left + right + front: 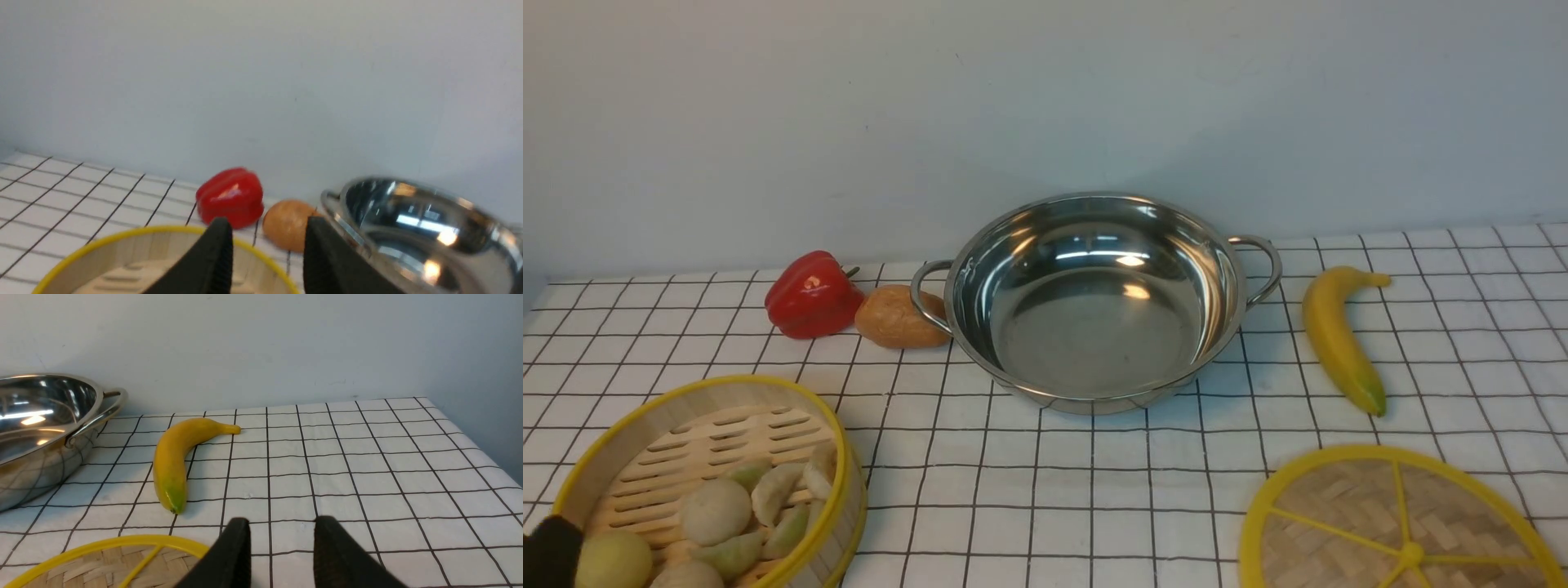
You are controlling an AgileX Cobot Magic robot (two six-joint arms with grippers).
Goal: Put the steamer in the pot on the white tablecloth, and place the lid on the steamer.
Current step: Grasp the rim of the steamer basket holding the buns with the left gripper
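The steamer (707, 437), a yellow-rimmed bamboo basket holding buns and dumplings, sits at the near left of the white tablecloth (1045, 490). The empty steel pot (1094, 327) stands at the middle back. The lid (1347, 506), a woven disc with yellow spokes, lies at the near right. My left gripper (267, 222) is open above the steamer (135, 253), its fingers high up and short of the far rim; a dark part of it shows at the front view's lower left corner (547, 555). My right gripper (281, 522) is open and empty above the cloth, just beside the lid (114, 563).
A red pepper (813, 294) and a brown potato (898, 317) lie left of the pot, the potato against its handle. A banana (1339, 339) lies right of the pot, behind the lid. A grey wall closes the back. The cloth's right edge shows in the right wrist view (490, 457).
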